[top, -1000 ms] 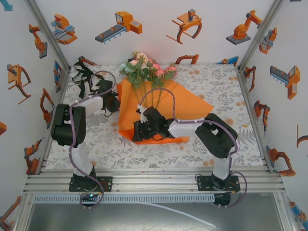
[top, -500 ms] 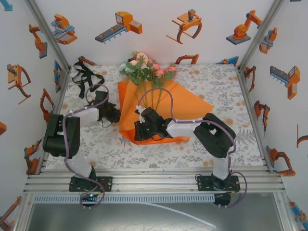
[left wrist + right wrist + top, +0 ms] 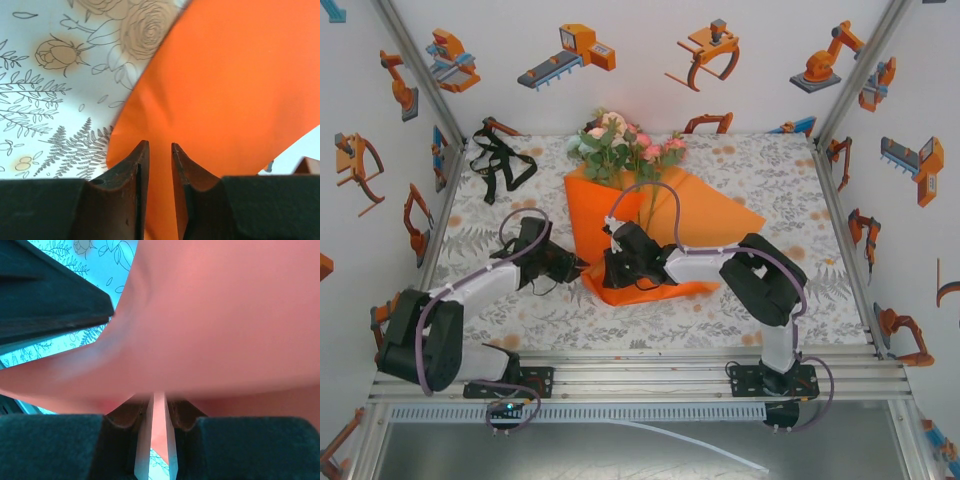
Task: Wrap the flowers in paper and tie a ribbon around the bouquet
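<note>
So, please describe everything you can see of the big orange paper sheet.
The orange paper sheet is large, thin and plain, partly folded into angular flaps. It lies mid-table on the flower-patterned tablecloth, under the stems of the pink and white artificial flowers. Its near left corner curls upward, at the left gripper's open jaws; another fold passes between the right gripper's almost closed jaws.

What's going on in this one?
Flowers are being wrapped in orange paper. The left gripper is open at the paper's near-left edge; the right gripper is part open around a fold beside it. The flowers lie on the paper. The black ribbon lies untouched at the back left of the table.
</note>
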`<state>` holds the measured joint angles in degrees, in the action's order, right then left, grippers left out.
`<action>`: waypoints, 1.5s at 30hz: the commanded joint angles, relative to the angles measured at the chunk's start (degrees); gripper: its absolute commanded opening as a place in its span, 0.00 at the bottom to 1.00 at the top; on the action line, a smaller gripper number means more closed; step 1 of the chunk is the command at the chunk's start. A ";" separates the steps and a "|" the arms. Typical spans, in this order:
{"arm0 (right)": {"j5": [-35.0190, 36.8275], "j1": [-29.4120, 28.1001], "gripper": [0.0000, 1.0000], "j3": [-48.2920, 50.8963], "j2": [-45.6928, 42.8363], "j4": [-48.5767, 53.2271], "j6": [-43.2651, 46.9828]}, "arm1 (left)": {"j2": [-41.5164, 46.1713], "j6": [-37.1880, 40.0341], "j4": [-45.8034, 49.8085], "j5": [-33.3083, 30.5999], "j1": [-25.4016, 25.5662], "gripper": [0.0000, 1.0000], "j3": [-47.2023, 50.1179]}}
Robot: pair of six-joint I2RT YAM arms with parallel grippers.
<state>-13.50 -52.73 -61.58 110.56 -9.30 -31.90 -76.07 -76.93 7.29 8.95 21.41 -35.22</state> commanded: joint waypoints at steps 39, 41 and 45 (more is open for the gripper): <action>16.24 -8.07 0.00 7.22 -8.58 -5.34 -3.27 | -6.79 -5.76 -0.24 -13.65 -6.84 0.37 -10.15; 13.43 -6.66 0.00 10.11 -8.72 -8.62 -6.57 | -5.39 -4.32 -0.46 -13.76 -7.87 0.39 -10.06; 7.11 -2.21 0.00 11.12 -7.14 -7.80 -12.44 | -2.98 1.59 -2.91 -13.64 -8.48 0.39 -9.89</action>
<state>-2.17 -58.04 -51.22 103.26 -15.77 -38.28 -81.08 -80.99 5.02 -3.88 13.10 -43.92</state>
